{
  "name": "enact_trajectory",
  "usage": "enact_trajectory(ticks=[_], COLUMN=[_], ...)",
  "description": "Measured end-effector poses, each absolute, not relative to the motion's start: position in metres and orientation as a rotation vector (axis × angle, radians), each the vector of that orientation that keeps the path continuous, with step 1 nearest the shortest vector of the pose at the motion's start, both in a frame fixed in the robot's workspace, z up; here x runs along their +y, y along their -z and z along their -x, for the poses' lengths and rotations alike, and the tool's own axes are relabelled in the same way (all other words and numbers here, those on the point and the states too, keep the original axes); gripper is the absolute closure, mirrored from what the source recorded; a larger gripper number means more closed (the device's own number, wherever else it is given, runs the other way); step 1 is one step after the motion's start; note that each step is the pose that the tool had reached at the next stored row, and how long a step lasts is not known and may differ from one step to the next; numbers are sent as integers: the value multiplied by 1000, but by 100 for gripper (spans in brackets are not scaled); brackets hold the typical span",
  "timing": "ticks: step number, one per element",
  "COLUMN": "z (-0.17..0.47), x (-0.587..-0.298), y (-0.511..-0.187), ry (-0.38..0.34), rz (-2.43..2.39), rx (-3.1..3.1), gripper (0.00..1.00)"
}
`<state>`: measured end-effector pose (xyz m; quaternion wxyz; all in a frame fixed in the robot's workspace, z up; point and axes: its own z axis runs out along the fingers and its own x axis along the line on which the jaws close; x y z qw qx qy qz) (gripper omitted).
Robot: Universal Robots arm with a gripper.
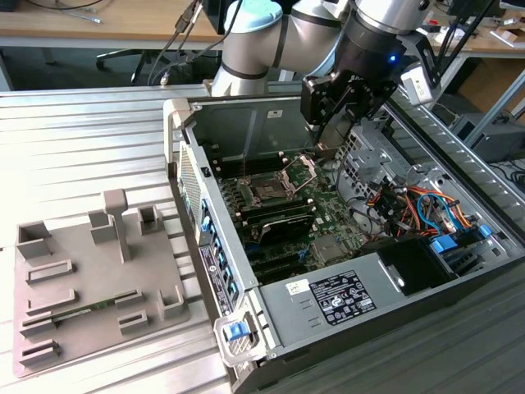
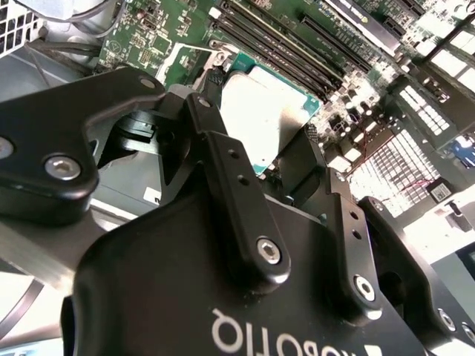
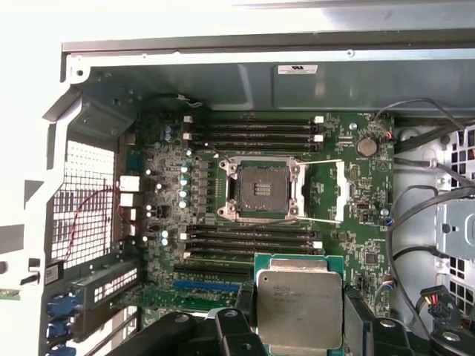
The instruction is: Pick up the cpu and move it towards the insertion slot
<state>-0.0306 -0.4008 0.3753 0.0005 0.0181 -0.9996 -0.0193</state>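
Observation:
The cpu (image 3: pixel 299 308), a flat square chip with a silvery top on a green edge, sits between my gripper's (image 3: pixel 299 310) two black fingers, which are shut on its opposite edges. In the second wrist view the cpu (image 2: pixel 263 111) shows pale and square in my gripper (image 2: pixel 263 104), held above the green motherboard. The insertion slot (image 3: pixel 263 189) is a dark square socket in a silver frame, its bracket swung open to one side. In the exterior view my gripper (image 1: pixel 330 146) hangs inside the open computer case, up and to that view's right of the insertion slot (image 1: pixel 267 190).
Long black memory slots (image 3: pixel 252 130) flank the socket on two sides. Coloured cables (image 1: pixel 410 205) and a drive cage fill the case on the exterior view's right. A grey plastic tray (image 1: pixel 90 279) with walled pockets lies on the ribbed table at that view's left.

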Motion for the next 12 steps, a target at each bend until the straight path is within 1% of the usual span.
enact_trajectory(ticks=[2, 12], z=[31, 31], x=[-396, -392], y=[-374, -373], ry=[60, 60], rz=[-57, -57], rx=[-3139, -3139], gripper=[45, 45])
